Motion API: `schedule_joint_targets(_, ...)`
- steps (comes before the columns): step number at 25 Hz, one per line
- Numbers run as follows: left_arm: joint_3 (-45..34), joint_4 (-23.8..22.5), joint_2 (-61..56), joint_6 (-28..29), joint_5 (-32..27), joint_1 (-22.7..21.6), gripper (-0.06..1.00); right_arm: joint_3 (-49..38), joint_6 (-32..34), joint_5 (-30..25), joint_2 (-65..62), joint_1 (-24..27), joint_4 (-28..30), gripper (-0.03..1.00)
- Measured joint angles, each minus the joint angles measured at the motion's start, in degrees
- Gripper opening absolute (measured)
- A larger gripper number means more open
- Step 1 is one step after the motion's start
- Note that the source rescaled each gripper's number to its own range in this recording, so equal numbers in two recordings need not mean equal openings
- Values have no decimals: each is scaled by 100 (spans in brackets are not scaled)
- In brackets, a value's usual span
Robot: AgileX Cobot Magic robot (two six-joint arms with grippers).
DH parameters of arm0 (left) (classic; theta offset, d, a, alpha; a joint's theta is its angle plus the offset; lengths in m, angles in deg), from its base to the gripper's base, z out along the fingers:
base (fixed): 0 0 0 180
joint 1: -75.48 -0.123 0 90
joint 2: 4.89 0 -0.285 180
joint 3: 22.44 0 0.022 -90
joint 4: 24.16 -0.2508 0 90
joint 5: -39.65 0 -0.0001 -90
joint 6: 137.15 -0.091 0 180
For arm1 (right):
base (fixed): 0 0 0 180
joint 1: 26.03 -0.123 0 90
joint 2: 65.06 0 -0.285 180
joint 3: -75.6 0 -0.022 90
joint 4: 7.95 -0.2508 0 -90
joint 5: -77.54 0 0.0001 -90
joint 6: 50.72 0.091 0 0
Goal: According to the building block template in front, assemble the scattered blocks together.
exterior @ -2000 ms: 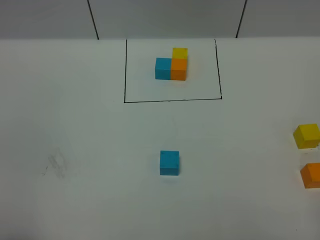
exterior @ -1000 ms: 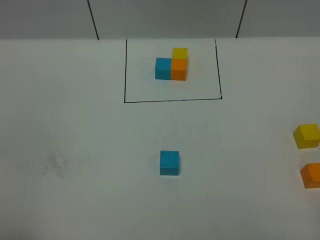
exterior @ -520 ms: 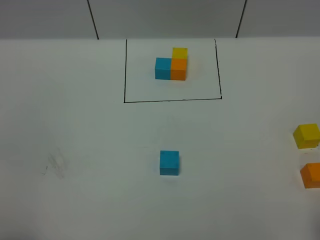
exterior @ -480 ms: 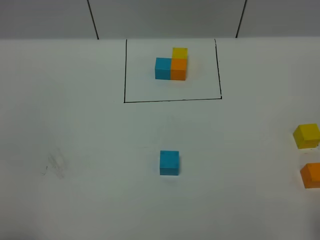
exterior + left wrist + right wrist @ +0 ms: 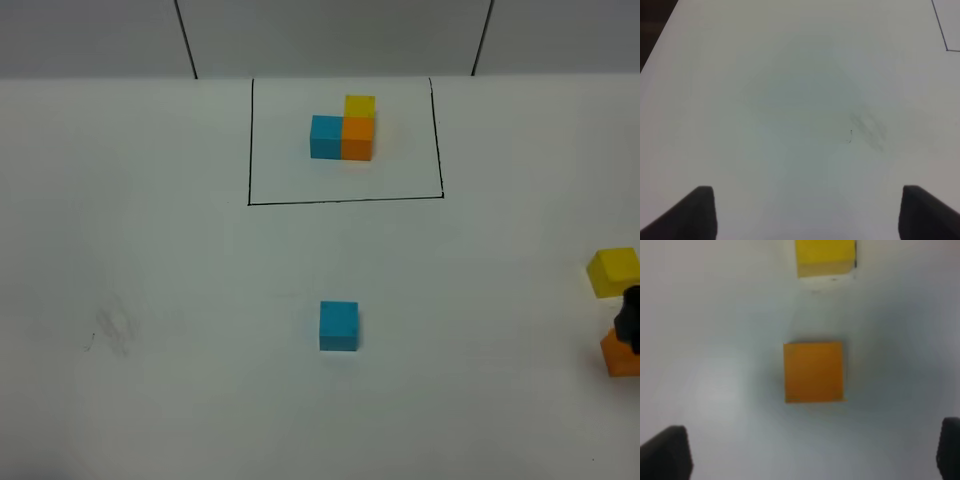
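White table [image 5: 150, 300]: right fingers [image 5: 665, 455] newly arrived, spread, over orange block [image 5: 814, 372].

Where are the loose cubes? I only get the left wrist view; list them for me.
Observer: The blue cube sits alone in the middle of the table, in front of the outlined rectangle.
Operator: Give me the other two.
Observer: The orange cube and the yellow cube lie apart from each other at the table's right edge.
Operator: Report the right arm.
Observer: The right arm hovers at the orange cube, its jaws wide open and holding nothing.
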Motion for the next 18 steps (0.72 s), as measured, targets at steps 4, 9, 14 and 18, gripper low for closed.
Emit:
schedule_joint_targets(4, 0, 0, 0, 0, 0, 0, 68, 7, -11, 326, 689, 0, 6, 95)
schedule_joint_targets(9, 0, 0, 0, 0, 0, 0, 67, 7, -23, 739, 1238, 0, 86, 94)
schedule_joint_targets(14, 0, 0, 0, 0, 0, 0, 67, 41, -36, 1065, 1764, 0, 91, 93)
schedule_joint_targets(18, 0, 0, 0, 0, 0, 0, 67, 43, -41, 1234, 2204, 0, 96, 92)
